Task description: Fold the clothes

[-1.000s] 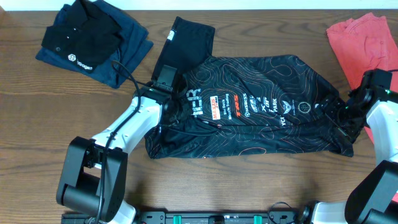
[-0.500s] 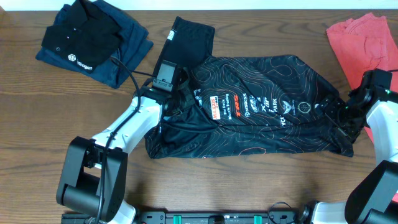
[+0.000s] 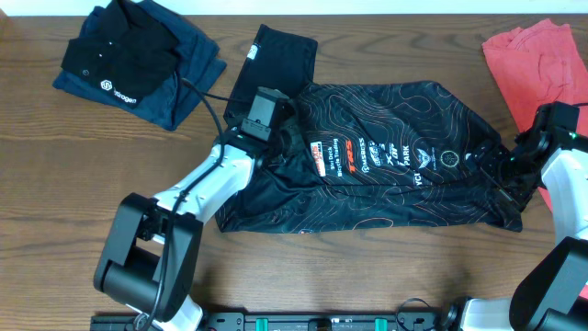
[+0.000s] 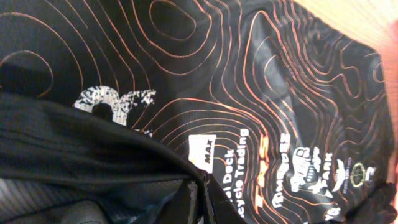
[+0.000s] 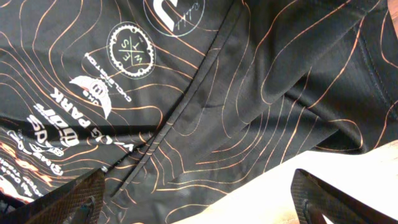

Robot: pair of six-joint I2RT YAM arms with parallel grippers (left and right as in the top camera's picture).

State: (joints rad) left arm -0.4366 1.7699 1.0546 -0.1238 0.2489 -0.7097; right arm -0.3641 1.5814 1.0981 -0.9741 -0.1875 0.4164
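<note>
Overhead, jersey (image 3: 386,175): lies spread across the middle of the wooden table (image 3: 367,276), logos facing up, one black sleeve pointing toward the far edge.
Overhead, left gripper (image 3: 278,129): sits on the jersey's left part just below that sleeve, where the cloth bunches up around it; from above I cannot tell how the jaws stand.
Overhead, right gripper (image 3: 508,173): is at the jersey's right end, over the crumpled corner.
Overhead, other garments: a black polo (image 3: 119,51) lies on a navy garment (image 3: 197,69) at the far left, and a coral-red garment (image 3: 533,55) lies at the far right; both are apart from the jersey.
Left wrist, left gripper (image 4: 200,190): the fingers are pressed together, pinching a raised fold of the jersey's black cloth.
Left wrist, jersey (image 4: 249,99): orange contour lines and white sponsor logos fill the view beyond the fold.
Right wrist, right gripper (image 5: 199,183): the fingers (image 5: 81,196) are spread wide, one at each lower corner, with nothing clamped between them.
Right wrist, jersey (image 5: 249,81): wrinkled cloth with a seam running diagonally lies under the gripper; its hem ends at a strip of bare table (image 5: 249,193) between the fingers.
</note>
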